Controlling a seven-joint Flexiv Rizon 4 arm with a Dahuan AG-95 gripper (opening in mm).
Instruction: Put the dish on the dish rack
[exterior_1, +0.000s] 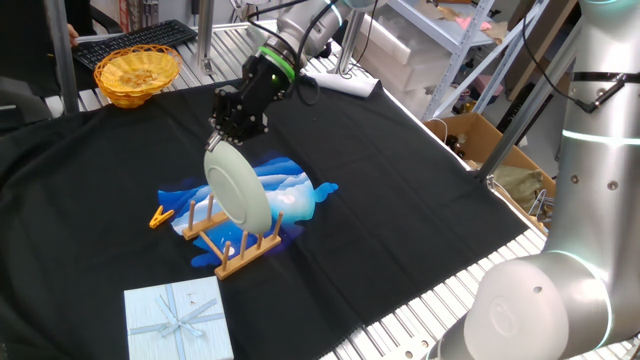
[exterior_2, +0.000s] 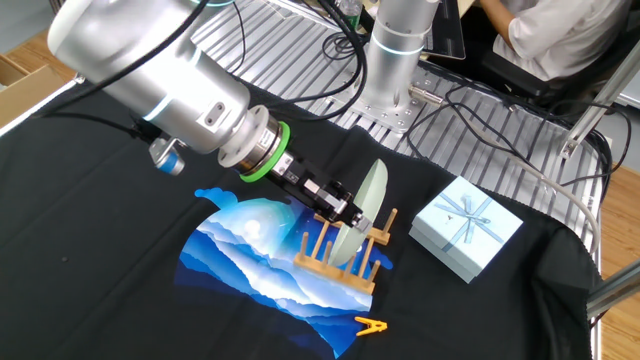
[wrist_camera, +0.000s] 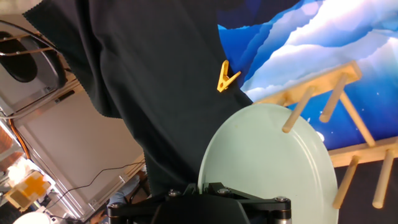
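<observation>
The dish (exterior_1: 238, 186) is a round pale green-white plate, held on edge and tilted. Its lower rim sits between the pegs of the wooden dish rack (exterior_1: 232, 243). My gripper (exterior_1: 222, 140) is shut on the dish's upper rim. In the other fixed view the dish (exterior_2: 366, 205) stands in the dish rack (exterior_2: 338, 260) with my gripper (exterior_2: 345, 212) at its rim. In the hand view the dish (wrist_camera: 264, 155) fills the lower middle, with rack pegs (wrist_camera: 339, 99) in front of it. The fingertips are hidden by the gripper body.
The rack stands on a blue wave-print cloth (exterior_1: 290, 190) on the black table cover. An orange clothespin (exterior_1: 160, 215) lies left of the rack. A pale blue gift box (exterior_1: 178, 320) sits at the front. A yellow wicker basket (exterior_1: 136, 72) stands at the back left.
</observation>
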